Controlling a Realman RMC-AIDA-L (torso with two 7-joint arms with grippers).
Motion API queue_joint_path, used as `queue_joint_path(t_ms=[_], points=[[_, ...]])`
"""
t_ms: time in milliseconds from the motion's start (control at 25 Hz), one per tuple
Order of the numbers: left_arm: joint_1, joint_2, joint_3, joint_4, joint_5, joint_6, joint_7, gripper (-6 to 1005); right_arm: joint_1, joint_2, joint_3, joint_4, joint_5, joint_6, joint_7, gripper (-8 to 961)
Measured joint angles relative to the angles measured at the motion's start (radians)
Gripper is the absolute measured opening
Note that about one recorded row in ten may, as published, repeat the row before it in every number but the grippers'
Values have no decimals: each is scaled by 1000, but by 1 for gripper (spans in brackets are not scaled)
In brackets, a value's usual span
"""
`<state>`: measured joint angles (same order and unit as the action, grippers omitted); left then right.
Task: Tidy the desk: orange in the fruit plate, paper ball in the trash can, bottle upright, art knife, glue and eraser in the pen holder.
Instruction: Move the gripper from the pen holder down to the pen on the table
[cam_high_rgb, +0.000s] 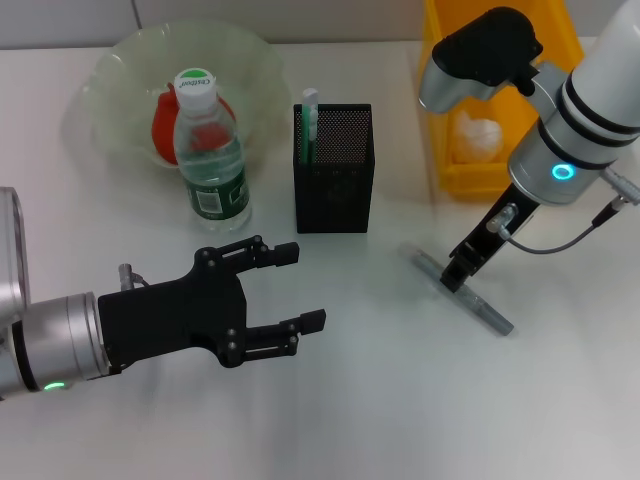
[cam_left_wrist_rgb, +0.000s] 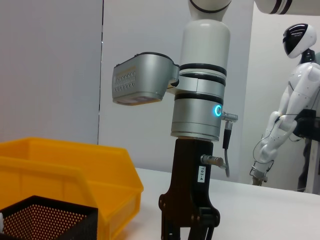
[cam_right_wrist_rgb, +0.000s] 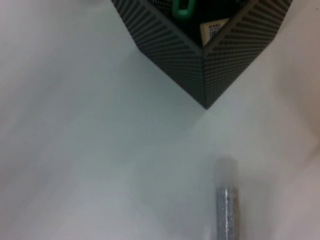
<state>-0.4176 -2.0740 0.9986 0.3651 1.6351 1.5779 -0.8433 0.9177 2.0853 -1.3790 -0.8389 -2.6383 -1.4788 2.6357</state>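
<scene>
Status check against the task list.

Orange (cam_high_rgb: 170, 125): lying in the fruit plate (cam_high_rgb: 115, 70) at far left, partly hidden behind the bottle. We count this done.

Bottle (cam_high_rgb: 212, 150): standing upright on the tabletop (cam_high_rgb: 350, 400), just in front of the plate, cap on. Done.

Paper ball (cam_high_rgb: 478, 135): a white crumpled lump sits inside the trash can (cam_high_rgb: 450, 180) at far right. Done.

Art knife (cam_high_rgb: 309, 125): its mint-green body stands in the far-left corner of the pen holder (cam_high_rgb: 334, 190), white end up. Done.

Eraser (cam_right_wrist_rgb: 214, 30): the right wrist view looks down into the holder and shows a tan printed block inside, beside the green knife. Done, as far as we can judge.

Glue (cam_high_rgb: 465, 290): lying flat on the tabletop, right of the holder and near the trash can. This is the one item left.

Right gripper (cam_high_rgb: 455, 277): down at the glue, about mid-length of the tube. We cannot tell whether its jaws are open or already closed on it.

Left gripper (cam_high_rgb: 300, 288): hovering over the near-left tabletop, jaws spread wide, holding nothing; we judge it idle.

Remaining: lift the glue and drop it into the holder.
</scene>
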Motion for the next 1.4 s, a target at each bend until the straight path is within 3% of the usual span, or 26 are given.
queue_joint_path(t_ms=[1080,1200,1400], points=[[-3,0,-5,0,0,-4,1,782,11,4,-38,63,35,72,-2,355],[-6,0,-7,0,0,-5,1,782,18,4,-38,75,35,73,-2,210],[-6,0,-8,0,0,-6,1,782,20,4,-38,76,35,74,-4,185]])
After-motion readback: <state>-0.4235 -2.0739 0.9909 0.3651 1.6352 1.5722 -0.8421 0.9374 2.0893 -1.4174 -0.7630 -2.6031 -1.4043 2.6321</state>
